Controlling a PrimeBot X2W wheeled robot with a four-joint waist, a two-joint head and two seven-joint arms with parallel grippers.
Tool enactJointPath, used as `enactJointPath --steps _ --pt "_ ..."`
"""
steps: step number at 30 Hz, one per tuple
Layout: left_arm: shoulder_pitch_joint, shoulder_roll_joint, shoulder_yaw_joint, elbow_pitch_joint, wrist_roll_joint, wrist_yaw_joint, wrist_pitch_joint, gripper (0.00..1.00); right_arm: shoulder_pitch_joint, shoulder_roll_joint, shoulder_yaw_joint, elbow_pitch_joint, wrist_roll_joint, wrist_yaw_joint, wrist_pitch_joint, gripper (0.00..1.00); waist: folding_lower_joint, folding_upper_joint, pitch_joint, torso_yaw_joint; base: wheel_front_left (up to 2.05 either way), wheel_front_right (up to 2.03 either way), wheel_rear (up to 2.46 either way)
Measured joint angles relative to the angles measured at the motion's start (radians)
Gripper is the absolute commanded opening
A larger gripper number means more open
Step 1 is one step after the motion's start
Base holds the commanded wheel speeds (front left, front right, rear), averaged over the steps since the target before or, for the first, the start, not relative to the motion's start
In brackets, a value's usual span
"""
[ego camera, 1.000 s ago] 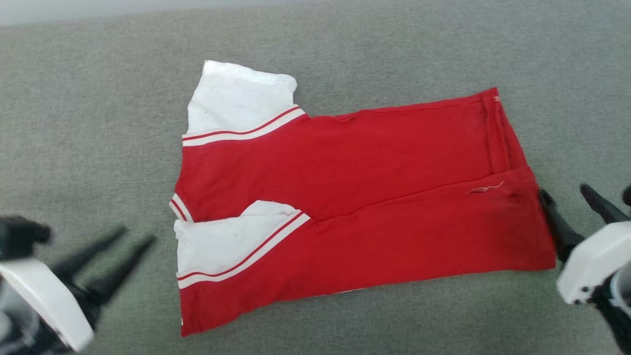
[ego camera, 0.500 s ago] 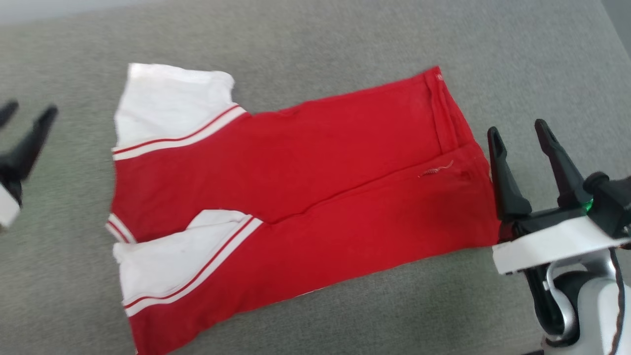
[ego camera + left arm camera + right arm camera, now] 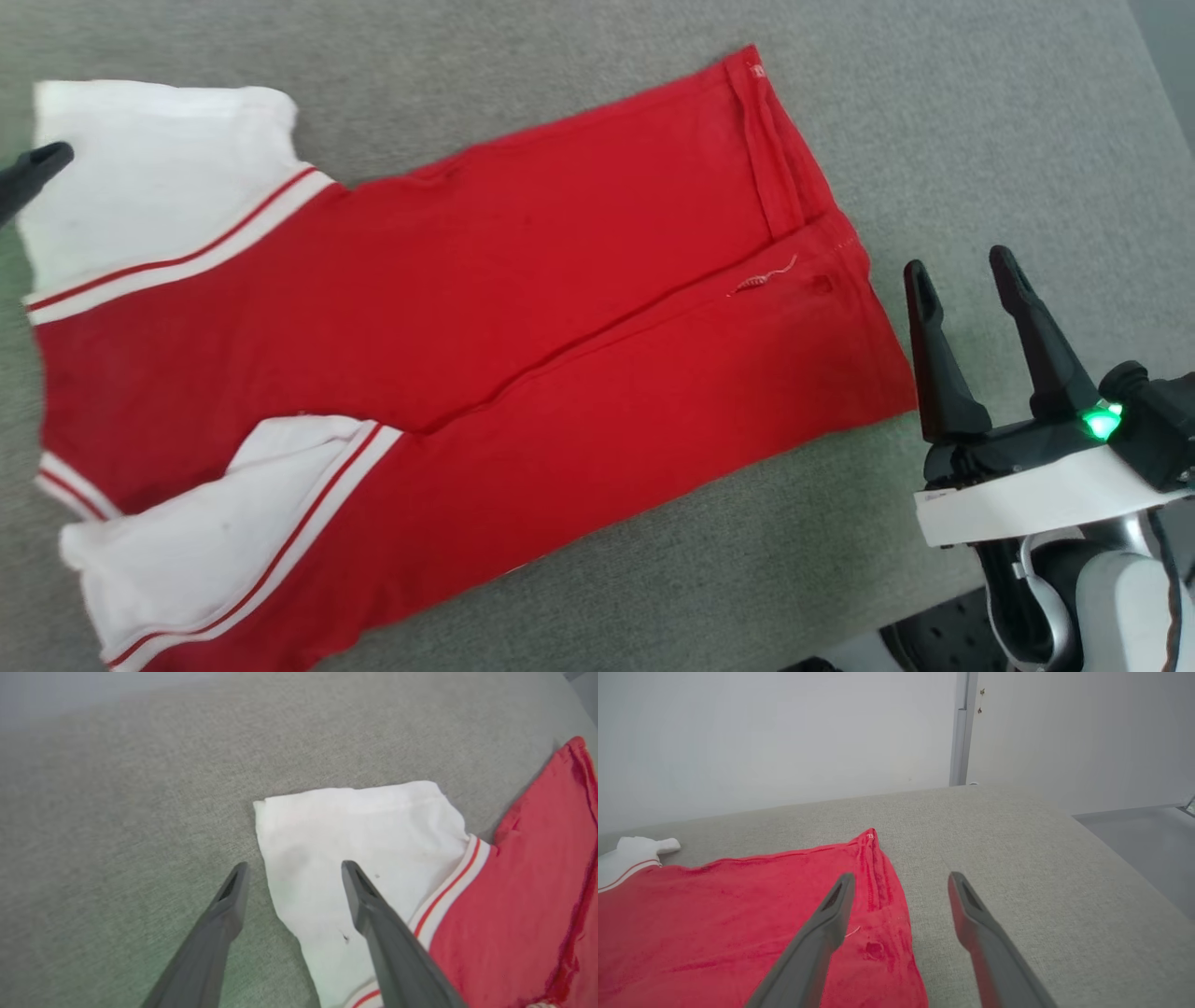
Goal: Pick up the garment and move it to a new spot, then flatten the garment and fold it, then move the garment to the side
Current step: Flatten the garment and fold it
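Garment [image 3: 448, 373] flat, long axis stretched across from left to right: sleeve end at left gripper [image 3: 294, 867], hem end just beside right gripper [image 3: 957, 263] (both spread wide, holding nothing).

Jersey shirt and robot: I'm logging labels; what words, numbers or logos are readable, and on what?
No text is readable.
A white mark on the red jersey shirt, hem corner: too small to read.
The dark print on the right end effector, white wrist plate: too blurred.
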Motion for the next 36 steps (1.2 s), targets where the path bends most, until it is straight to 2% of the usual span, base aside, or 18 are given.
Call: enactJointPath --steps 5,11,14,15,16,17,18,19,24,27,31,36 --pt "-0.067 0.045 0.005 0.009 -0.051 0.000 0.136 1.00 0.007 0.000 0.021 0.003 0.018 0.000 -0.017 1.00 0.0000 0.0000 0.042 -0.036 0.00 0.00 0.00" --pt "-0.111 0.053 -0.009 0.033 -0.023 0.000 0.200 1.00 0.013 0.000 0.028 0.000 0.029 0.000 -0.040 1.00 0.0000 0.0000 0.074 -0.070 0.00 0.00 0.00" --pt "-0.127 0.055 -0.005 0.033 -0.063 0.000 0.242 1.00 0.021 0.000 0.031 0.000 0.039 0.000 -0.051 1.00 0.0000 0.0000 0.088 -0.085 0.00 0.00 0.00" --pt "-0.131 0.056 -0.004 0.028 -0.080 0.000 0.263 0.96 0.024 0.000 0.033 0.001 0.039 0.000 -0.053 1.00 0.0000 0.0000 0.092 -0.088 0.00 0.00 0.00" --pt "-0.136 0.061 -0.004 0.014 -0.085 0.001 0.280 0.78 0.027 0.000 0.034 0.003 0.039 0.000 -0.055 1.00 0.0000 0.0000 0.095 -0.091 0.00 0.00 0.00" --pt "-0.142 0.067 -0.005 -0.002 -0.083 0.001 0.291 0.48 0.028 0.000 0.035 0.004 0.039 0.000 -0.060 1.00 0.0000 0.0000 0.098 -0.092 0.00 0.00 0.00" --pt "-0.145 0.069 -0.006 -0.007 -0.081 0.001 0.294 0.34 0.028 0.000 0.034 0.004 0.039 0.000 -0.061 1.00 0.0000 0.0000 0.100 -0.092 0.00 0.00 0.00" --pt "-0.147 0.070 -0.006 -0.011 -0.079 0.001 0.294 0.00 0.027 0.000 0.034 0.005 0.040 0.000 -0.061 1.00 0.0000 0.0000 0.102 -0.092 0.00 0.00 0.00" --pt "-0.151 0.056 -0.017 -0.027 -0.035 0.001 0.261 0.00 -0.021 0.000 0.051 0.004 -0.002 0.000 0.015 1.00 0.0000 0.0000 0.105 -0.084 0.00 0.00 0.00" --pt "-0.158 0.044 -0.026 -0.052 -0.021 0.001 0.250 0.00 -0.080 0.000 0.083 -0.001 -0.064 0.000 0.146 1.00 0.0000 0.0000 0.108 -0.069 0.00 0.00 0.00" --pt "-0.172 0.024 -0.041 -0.072 0.010 0.001 0.216 0.00 -0.244 0.001 0.113 0.023 -0.115 0.000 0.339 1.00 0.0000 0.0000 0.112 -0.045 0.00 0.00 0.00" --pt "-0.191 -0.006 -0.063 -0.093 0.021 0.001 0.191 0.00 -0.456 -0.001 0.127 0.148 -0.072 0.000 0.570 1.00 0.0000 0.0000 0.118 -0.008 0.00 0.00 0.00"
